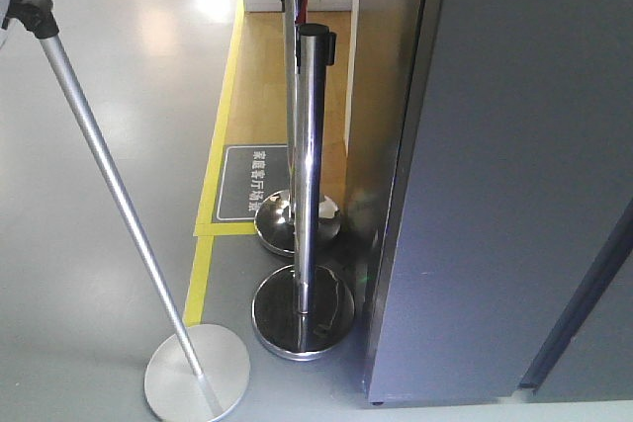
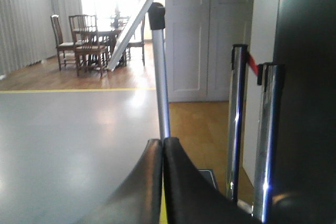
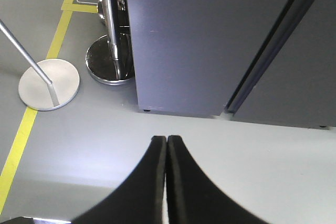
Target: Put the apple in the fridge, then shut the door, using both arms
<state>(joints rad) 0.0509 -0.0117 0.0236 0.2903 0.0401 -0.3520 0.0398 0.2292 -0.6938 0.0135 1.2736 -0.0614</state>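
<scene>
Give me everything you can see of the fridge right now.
The fridge is tall, with flat matte grey-blue panels. A dark vertical seam splits the front, and its door panels look shut; no interior or apple shows. It stands upright on small feet on the grey floor, beside two chrome stanchion posts. Neither hand touches it.

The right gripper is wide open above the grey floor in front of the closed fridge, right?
Not quite. The right gripper is shut, its two black fingers pressed together, as the right wrist view shows. It does hang above the grey floor before the closed fridge.
</scene>
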